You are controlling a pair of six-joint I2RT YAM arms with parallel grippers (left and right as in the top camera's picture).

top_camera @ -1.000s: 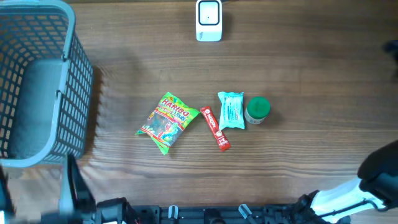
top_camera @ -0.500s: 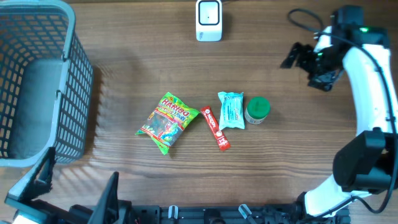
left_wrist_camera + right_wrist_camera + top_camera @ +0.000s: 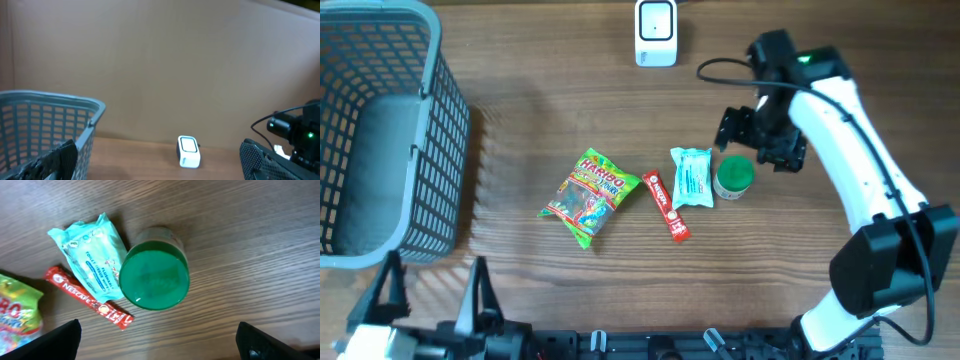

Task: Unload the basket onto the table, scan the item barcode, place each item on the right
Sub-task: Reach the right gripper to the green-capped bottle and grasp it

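Four items lie mid-table: a green Haribo bag (image 3: 588, 195), a red Nescafe stick (image 3: 666, 206), a teal tissue pack (image 3: 691, 177) and a green-lidded jar (image 3: 734, 177). The white scanner (image 3: 656, 32) stands at the far edge. My right gripper (image 3: 757, 142) hovers open just above and behind the jar, holding nothing. In the right wrist view the jar's lid (image 3: 154, 280) sits ahead of the spread gripper (image 3: 160, 347), with the tissue pack (image 3: 92, 255) and stick (image 3: 87, 298) to its left. My left gripper (image 3: 433, 300) is open at the near left edge, facing the scanner (image 3: 188, 151).
A grey mesh basket (image 3: 430, 120) fills the left side of the table and shows in the left wrist view as basket (image 3: 75, 112). The right arm's cable loops near the scanner. A brown wall stands behind the table.
The right arm swung in from the far right side to over the green-lidded jar. The left gripper shifted slightly along the near left edge. The items have not moved.
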